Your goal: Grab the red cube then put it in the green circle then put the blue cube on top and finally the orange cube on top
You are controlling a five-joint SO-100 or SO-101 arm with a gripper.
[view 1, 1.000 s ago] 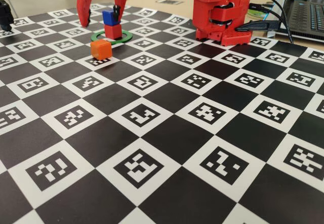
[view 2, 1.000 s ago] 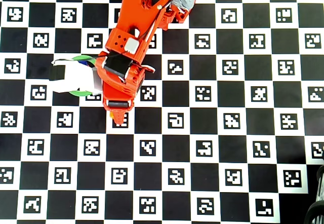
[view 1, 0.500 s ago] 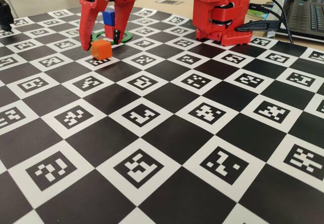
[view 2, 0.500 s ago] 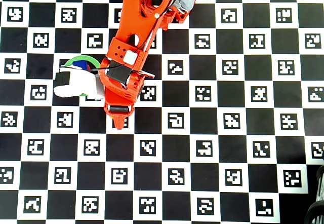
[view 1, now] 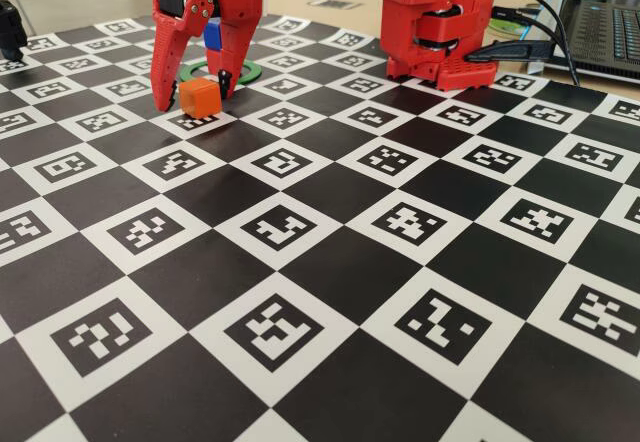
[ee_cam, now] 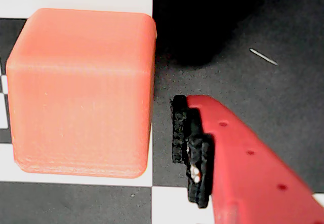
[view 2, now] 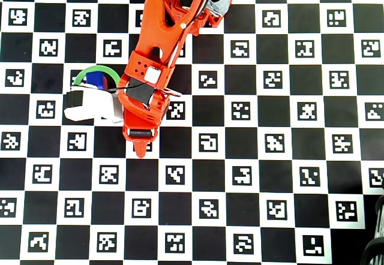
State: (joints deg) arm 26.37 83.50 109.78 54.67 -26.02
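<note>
In the fixed view, the desk is covered by a black-and-white checkerboard sheet whose white squares each carry a small black coded marker. The tool is lowered over the orange cube, with one red finger on either side of it and the tips near the sheet. The jaws are spread wider than the cube, so the tool is seen released, with nothing grasped. Just behind the tool, the blue cube is partly seen, and the green circle lies flat on the sheet around that spot. The red cube cannot be made out behind the tool. To the right of the tool stands the red arm base, with black cables running to a laptop at the desk's far edge. Beyond the sheet, bare light wood is shown.

In the wrist view, the orange cube fills the left side, resting across white and black squares. A red finger with a black pad stands just beside the cube's right face, a narrow gap being visible between them.

In the overhead view, the arm reaches down the sheet from the top edge. The green circle and a sliver of the blue cube are seen to the left of the wrist, partly hidden by a white part of the arm.
</note>
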